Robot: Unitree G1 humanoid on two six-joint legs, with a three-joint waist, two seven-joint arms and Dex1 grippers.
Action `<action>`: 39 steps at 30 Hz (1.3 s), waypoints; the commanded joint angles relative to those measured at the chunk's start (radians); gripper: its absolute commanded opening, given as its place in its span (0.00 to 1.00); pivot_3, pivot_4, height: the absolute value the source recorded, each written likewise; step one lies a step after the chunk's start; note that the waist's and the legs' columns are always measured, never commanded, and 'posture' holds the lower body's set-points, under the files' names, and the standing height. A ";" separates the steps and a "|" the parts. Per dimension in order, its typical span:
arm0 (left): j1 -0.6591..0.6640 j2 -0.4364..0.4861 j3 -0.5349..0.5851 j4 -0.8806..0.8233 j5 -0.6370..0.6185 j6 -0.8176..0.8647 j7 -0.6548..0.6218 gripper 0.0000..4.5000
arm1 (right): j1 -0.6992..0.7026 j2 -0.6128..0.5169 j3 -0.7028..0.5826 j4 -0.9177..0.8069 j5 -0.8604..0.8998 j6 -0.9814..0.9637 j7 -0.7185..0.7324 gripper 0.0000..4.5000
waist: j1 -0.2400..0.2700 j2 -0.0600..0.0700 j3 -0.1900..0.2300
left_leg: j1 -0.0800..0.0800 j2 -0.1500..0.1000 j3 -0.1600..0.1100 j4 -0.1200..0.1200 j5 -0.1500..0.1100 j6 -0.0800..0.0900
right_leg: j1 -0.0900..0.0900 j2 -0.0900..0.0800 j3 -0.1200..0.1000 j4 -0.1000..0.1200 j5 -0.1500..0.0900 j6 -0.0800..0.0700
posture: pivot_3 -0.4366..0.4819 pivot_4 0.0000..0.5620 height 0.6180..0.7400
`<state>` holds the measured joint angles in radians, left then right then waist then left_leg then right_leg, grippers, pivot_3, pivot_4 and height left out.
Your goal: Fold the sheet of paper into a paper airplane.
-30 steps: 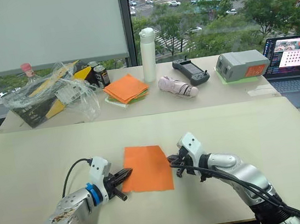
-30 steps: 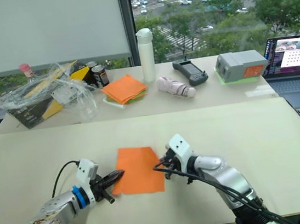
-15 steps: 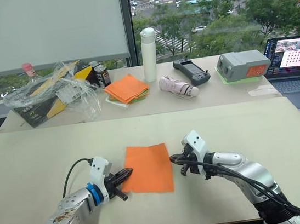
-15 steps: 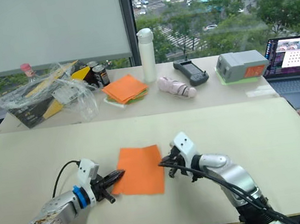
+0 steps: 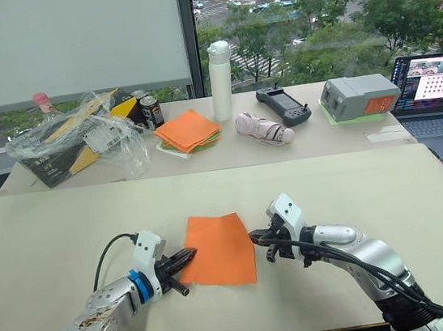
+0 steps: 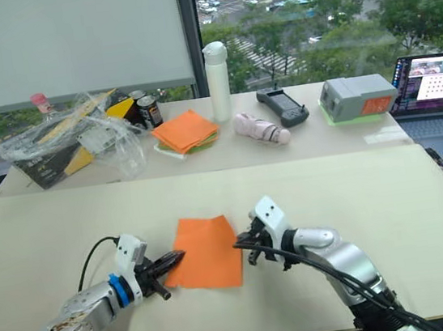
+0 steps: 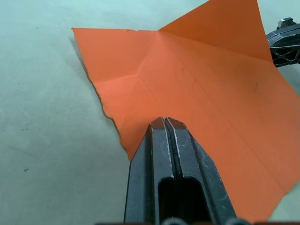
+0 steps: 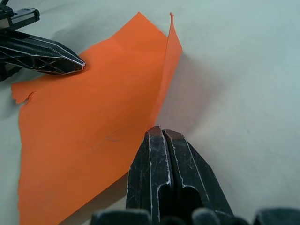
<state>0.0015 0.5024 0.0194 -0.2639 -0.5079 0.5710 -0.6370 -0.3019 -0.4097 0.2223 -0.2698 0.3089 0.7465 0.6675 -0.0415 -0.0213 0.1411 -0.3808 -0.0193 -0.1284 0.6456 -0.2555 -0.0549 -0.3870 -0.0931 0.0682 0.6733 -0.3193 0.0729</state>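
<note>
**A:** Where does the sheet of paper [image 5: 219,249] lie just now?

**B:** Flat on the near table [image 5: 355,189], between the two grippers, on the robot's side of the white bottle [image 5: 219,81] and well apart from it. It is only part-creased; there is no airplane shape to it yet.

**A:** And which arm has hold of it?

**B:** The left gripper [image 5: 186,257] sits at the sheet's left edge with its two fingers pressed together. In the left wrist view the tips lie over the paper's edge, so I judge it is pinching or pinning that edge, though I cannot quite see paper between the tips.

**A:** And the right gripper [image 5: 255,237]?

**B:** Its fingers are closed too, the tips right at the sheet's right edge, which stands curled up off the table just there. It looks to be touching the edge rather than gripping it, with nothing clearly between the fingers.

**A:** So what does the next move turn on?

**B:** The sheet runs a little longer from the robot's side towards the bottle than across, and the grippers face each other along the short way. The raised right edge is nearest the right arm, so I would guess a fold carries that edge over towards the left gripper while the left one holds its side down.
</note>
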 commanded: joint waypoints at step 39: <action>-0.001 -0.024 -0.034 0.026 0.066 -0.002 -0.015 0.01 | -0.073 0.115 -0.013 -0.064 0.123 0.071 -0.048 0.01 | 0.002 0.000 0.000 | 0.000 0.000 0.000 0.000 0.000 0.000 | 0.000 0.000 0.000 0.000 0.000 0.000 | 0.48 0.27 1.00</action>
<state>-0.0062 0.4770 0.0120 -0.2598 -0.4638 0.5622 -0.6473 -0.3501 -0.3024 0.2079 -0.2968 0.4158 0.8148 0.6231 -0.0395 -0.0212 0.1410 -0.3805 -0.0195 -0.1288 0.6456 -0.2555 -0.0548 -0.3869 -0.0933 0.0682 0.6735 -0.3193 0.0729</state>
